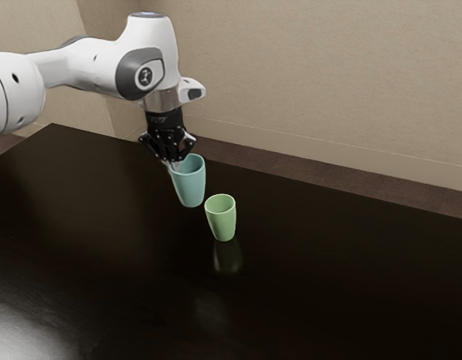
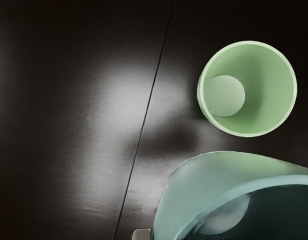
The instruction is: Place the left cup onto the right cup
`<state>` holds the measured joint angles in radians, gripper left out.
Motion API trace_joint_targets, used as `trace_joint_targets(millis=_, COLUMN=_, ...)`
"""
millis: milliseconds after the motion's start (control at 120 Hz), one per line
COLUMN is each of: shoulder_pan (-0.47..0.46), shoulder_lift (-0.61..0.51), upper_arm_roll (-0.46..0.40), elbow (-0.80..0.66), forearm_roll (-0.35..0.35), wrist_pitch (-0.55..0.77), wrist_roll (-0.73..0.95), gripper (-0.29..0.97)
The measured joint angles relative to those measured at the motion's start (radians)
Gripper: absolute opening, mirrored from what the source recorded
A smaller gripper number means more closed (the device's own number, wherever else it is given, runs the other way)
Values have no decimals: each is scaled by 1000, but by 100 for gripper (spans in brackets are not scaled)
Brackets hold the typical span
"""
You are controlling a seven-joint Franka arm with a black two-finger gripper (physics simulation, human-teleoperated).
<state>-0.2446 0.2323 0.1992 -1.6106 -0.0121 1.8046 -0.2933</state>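
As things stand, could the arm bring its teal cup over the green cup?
Probably yes: the green cup stands upright and empty, close beside the held teal cup, with nothing between them.

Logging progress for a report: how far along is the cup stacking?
Done: the gripper is shut on the teal cup at its rim, lifted off the table. In hand: it hangs beside the green cup, not over it. Left: centre it above the upright, empty green cup and lower it.

One teal cup point(image 1: 190, 182), one green cup point(image 1: 220, 217)
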Motion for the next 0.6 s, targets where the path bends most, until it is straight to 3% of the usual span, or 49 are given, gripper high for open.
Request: trace_joint_targets(millis=600, shoulder_pan=-31, shoulder_lift=73, upper_arm_roll=-4, elbow=80, forearm_roll=-6, wrist_pitch=-32, wrist_roll=2, gripper=-10)
